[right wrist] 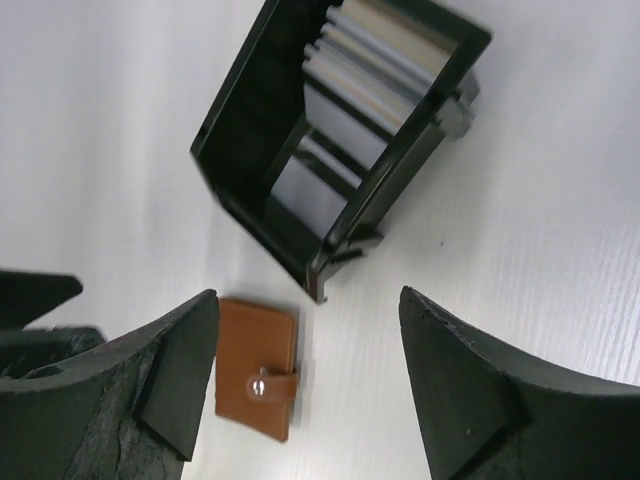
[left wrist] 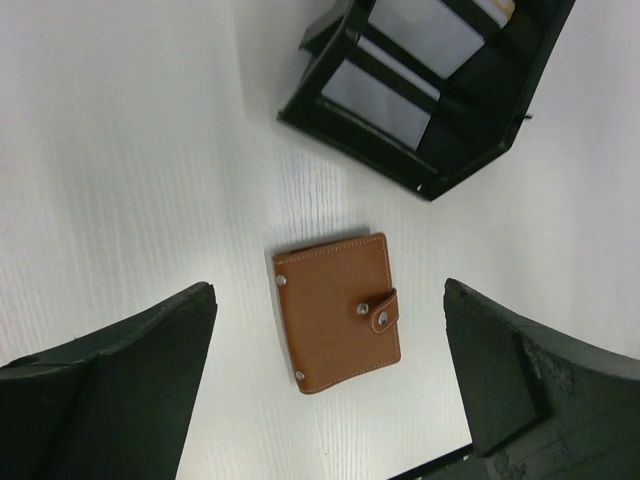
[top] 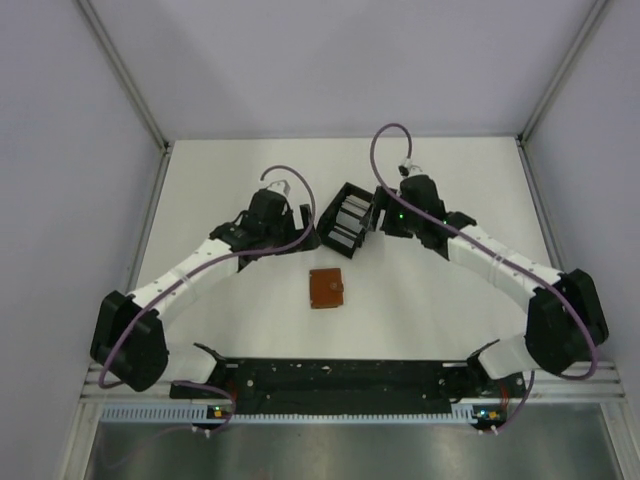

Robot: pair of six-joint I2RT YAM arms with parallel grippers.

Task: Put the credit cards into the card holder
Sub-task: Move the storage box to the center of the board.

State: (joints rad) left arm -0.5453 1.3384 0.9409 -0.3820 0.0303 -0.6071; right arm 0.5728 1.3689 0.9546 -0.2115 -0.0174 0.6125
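The card holder [top: 326, 288], a small brown leather wallet, lies flat on the white table with its tab unsnapped. It shows below my left gripper in the left wrist view [left wrist: 338, 312] and low left in the right wrist view [right wrist: 255, 365]. The credit cards [right wrist: 372, 75], pale grey and white, stand in the slots of a black open-frame box [top: 347, 220]; the left wrist view shows two of these cards [left wrist: 420, 30]. My left gripper [top: 298, 228] hangs left of the box, open and empty [left wrist: 328, 298]. My right gripper [top: 385, 215] hovers at the box's right side, open and empty [right wrist: 308, 305].
The black slotted box [left wrist: 440, 130] stands tilted at mid-table, behind the wallet. Side rails of the enclosure [top: 150, 200] border the white table, and a black mounting bar [top: 340, 375] runs along the near edge between the arm bases.
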